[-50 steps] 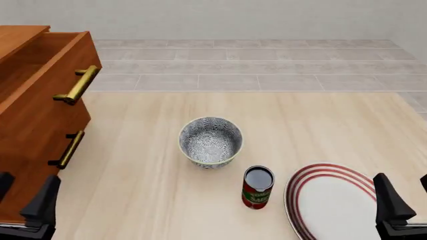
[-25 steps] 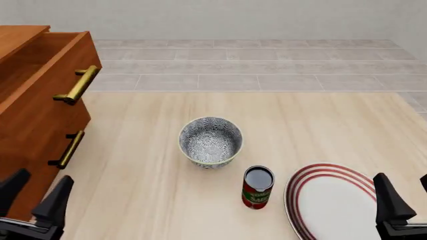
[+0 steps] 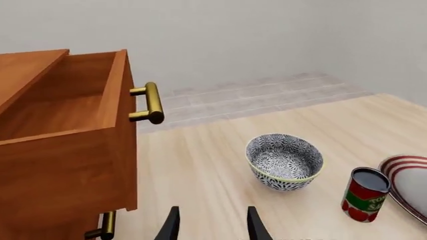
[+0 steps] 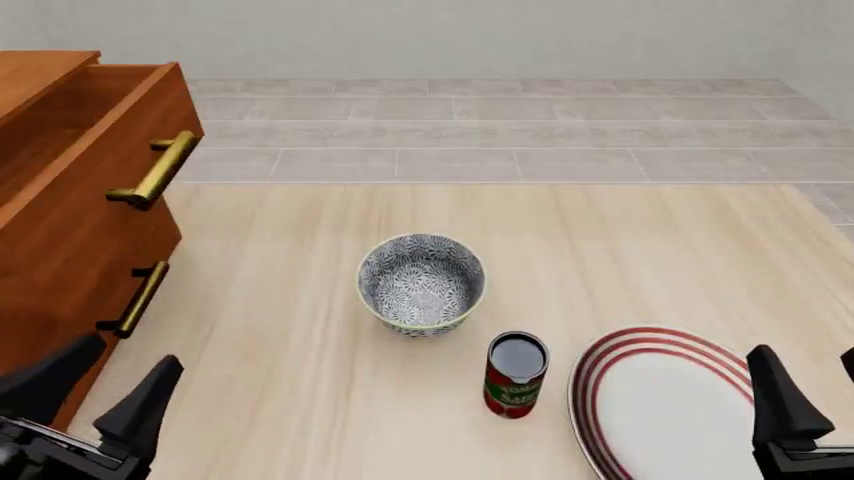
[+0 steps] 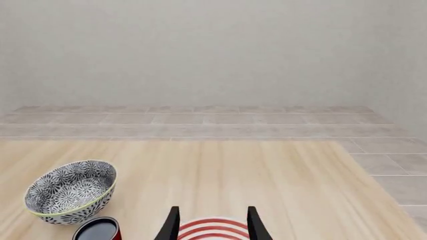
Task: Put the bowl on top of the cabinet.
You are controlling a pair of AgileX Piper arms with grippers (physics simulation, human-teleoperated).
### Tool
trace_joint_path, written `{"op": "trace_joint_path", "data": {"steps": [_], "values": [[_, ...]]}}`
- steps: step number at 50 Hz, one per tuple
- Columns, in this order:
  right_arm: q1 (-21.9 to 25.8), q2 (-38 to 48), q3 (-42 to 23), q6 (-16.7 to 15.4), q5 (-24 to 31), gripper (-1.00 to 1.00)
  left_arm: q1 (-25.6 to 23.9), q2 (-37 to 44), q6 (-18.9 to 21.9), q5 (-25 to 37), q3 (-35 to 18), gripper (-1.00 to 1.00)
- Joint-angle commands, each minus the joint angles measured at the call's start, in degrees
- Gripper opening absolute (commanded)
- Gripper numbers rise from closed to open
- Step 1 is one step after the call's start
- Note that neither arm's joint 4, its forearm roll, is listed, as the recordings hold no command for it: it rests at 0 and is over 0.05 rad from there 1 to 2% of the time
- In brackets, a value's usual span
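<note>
The speckled grey-and-white bowl (image 4: 420,282) stands upright near the middle of the table, empty; it also shows in the left wrist view (image 3: 285,161) and the right wrist view (image 5: 70,191). The reddish-brown cabinet (image 4: 60,215) fills the left side, its top drawer (image 3: 63,100) pulled out. My left gripper (image 4: 104,388) is open at the near left, close to the cabinet's front and well short of the bowl. My right gripper (image 4: 814,390) is open at the near right, over the plate's edge. Neither gripper holds anything.
A red can (image 4: 515,374) stands just right of and nearer than the bowl. A white plate with red rings (image 4: 661,400) lies at the near right. Brass handles (image 4: 158,170) stick out from the cabinet's drawers. Grey tiled floor lies beyond the table's far edge.
My left gripper has moved rightward and forward along the cabinet's front, further into the front view. The right gripper, bowl, can and plate have not moved.
</note>
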Motion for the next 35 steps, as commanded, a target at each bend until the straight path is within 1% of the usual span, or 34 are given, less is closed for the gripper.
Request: {"op": "trace_joint_path", "data": {"steps": [1,7,11,17,24,27,28,29,35], "values": [[0.0,0.0,-0.1,0.1,0.0,1.0,-3.8,5.0,-0.6,-4.2,0.0,1.0],[0.1,0.0,-0.1,0.1,0.0,1.0,-6.0,10.4,-0.2,-8.8,-0.3,1.0],[0.1,0.0,-0.1,0.1,0.1,1.0,-6.5,12.3,0.0,-10.4,-0.6,1.0],[0.1,0.0,-0.2,0.2,0.1,1.0,-8.4,17.4,-0.2,-15.3,-0.2,1.0],[0.1,0.0,-0.2,0.2,0.1,1.0,-10.0,18.7,-0.4,-16.5,0.3,1.0],[0.2,0.0,-0.2,0.2,0.2,1.0,-11.2,20.8,-0.7,-18.3,0.0,1.0],[0.2,0.0,-0.2,0.3,0.2,1.0,-11.2,21.0,-1.2,-18.4,-0.1,1.0],[0.2,0.0,-0.2,0.3,0.2,1.0,-10.9,20.0,-3.5,-17.9,-0.2,1.0],[0.3,0.0,-0.2,0.3,0.2,1.0,-11.5,23.6,-2.3,-19.4,-1.7,1.0]]}}
